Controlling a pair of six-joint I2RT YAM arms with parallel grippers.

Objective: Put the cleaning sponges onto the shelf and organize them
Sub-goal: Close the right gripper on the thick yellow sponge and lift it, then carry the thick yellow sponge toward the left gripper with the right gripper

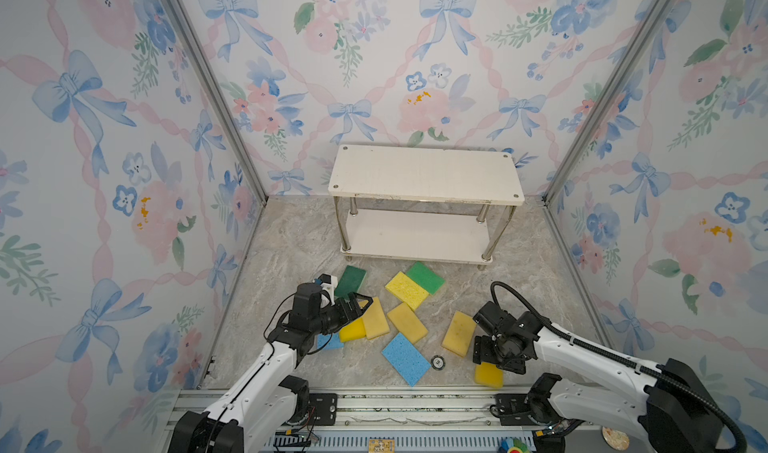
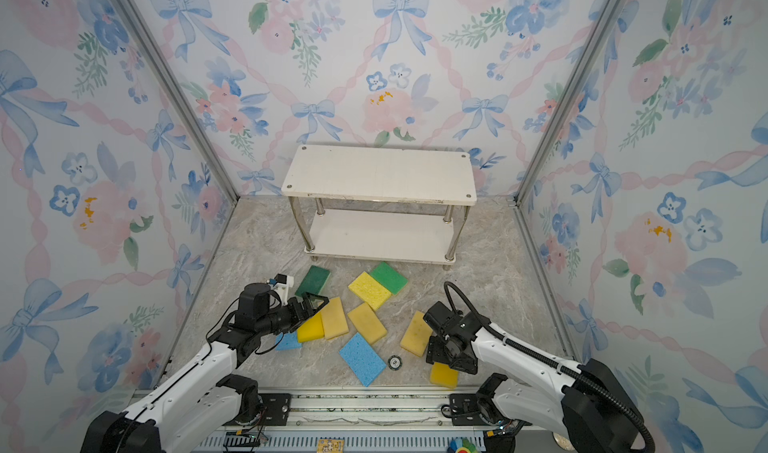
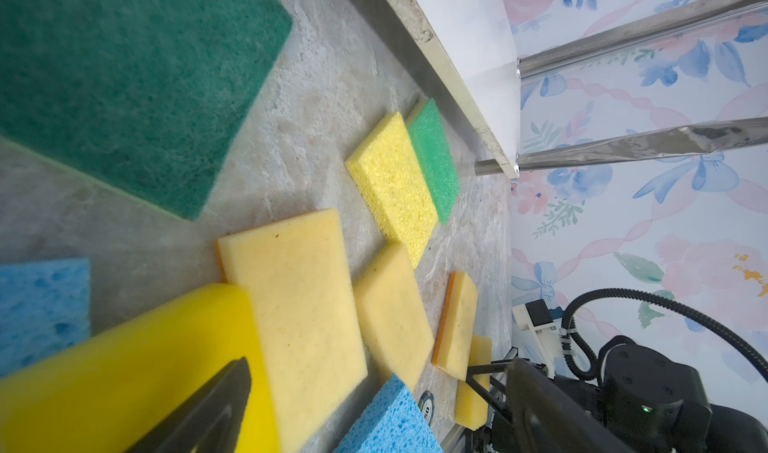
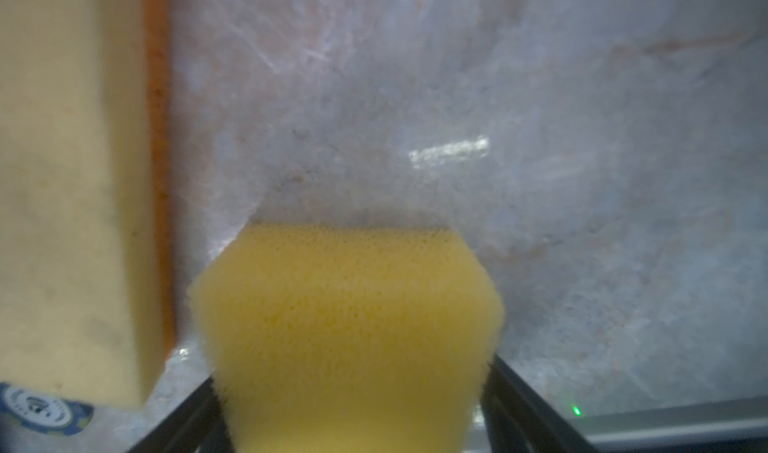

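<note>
Yellow sponge [image 4: 345, 305]: light, soft foam that bulges when squeezed, so grip gently across the narrow sides. Sits at the near table [image 1: 291, 243] edge, well apart from shelf [image 1: 424, 172]. Right end effector [image 4: 353, 376] pinches it. Left end effector [image 1: 358, 307] is spread over bright sponge [image 1: 352, 331].

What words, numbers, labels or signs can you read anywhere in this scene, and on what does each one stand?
Round disc: print on its face, too small and blurred to read in every view.
Small yellow board at the front edge: markings too small to read.
Blue sponge, the other sponges and the shelf: no writing visible.
Nothing can be quoted.
</note>
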